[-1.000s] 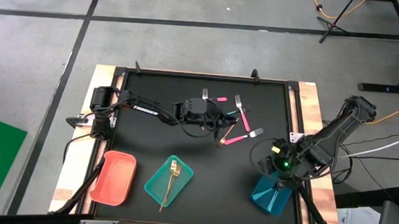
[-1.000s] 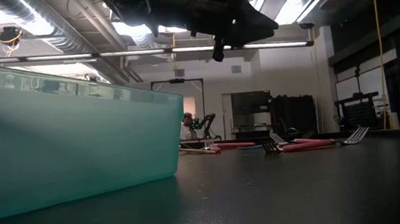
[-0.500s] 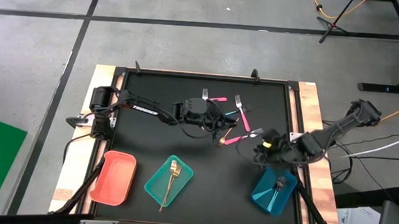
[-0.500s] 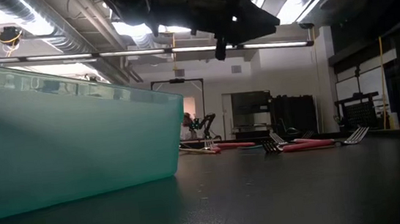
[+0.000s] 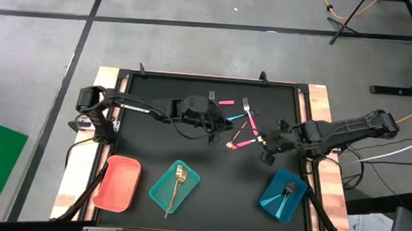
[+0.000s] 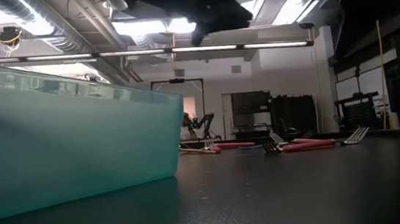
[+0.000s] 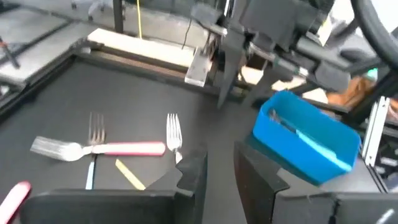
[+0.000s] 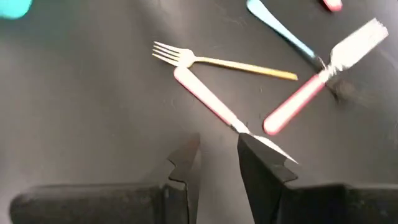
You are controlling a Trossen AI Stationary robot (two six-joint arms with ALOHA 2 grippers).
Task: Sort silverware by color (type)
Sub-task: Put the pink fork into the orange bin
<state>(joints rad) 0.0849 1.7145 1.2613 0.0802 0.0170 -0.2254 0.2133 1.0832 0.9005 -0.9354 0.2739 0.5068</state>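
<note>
The unsorted silverware [image 5: 240,126] lies in a loose pile on the black mat: pink-handled forks [image 8: 208,99], a light-blue handle [image 8: 280,31] and a gold fork [image 8: 217,62]. A gold fork [image 5: 177,184] lies in the teal tray [image 5: 160,193]. A blue-handled piece [image 5: 287,192] lies in the blue tray [image 5: 271,202]. My right gripper [image 5: 267,146] hangs open and empty just right of the pile, over a pink handle's tip [image 8: 239,127]. My left gripper [image 5: 216,121] hovers open and empty at the pile's left side; its wrist view shows a pink fork [image 7: 99,148] ahead.
A red tray [image 5: 118,184] sits at the near left, beside the teal one. The blue tray stands near right, below the right arm [image 5: 348,129]. The mat's raised frame [image 5: 208,78] bounds the far side. In the low view the teal tray wall [image 6: 62,132] fills the left.
My right gripper has swung from above the blue tray toward the far edge and left, ending beside the pile; a blue-handled piece now shows lying in that tray. My left gripper has risen a little and edged left, back from the pile.
</note>
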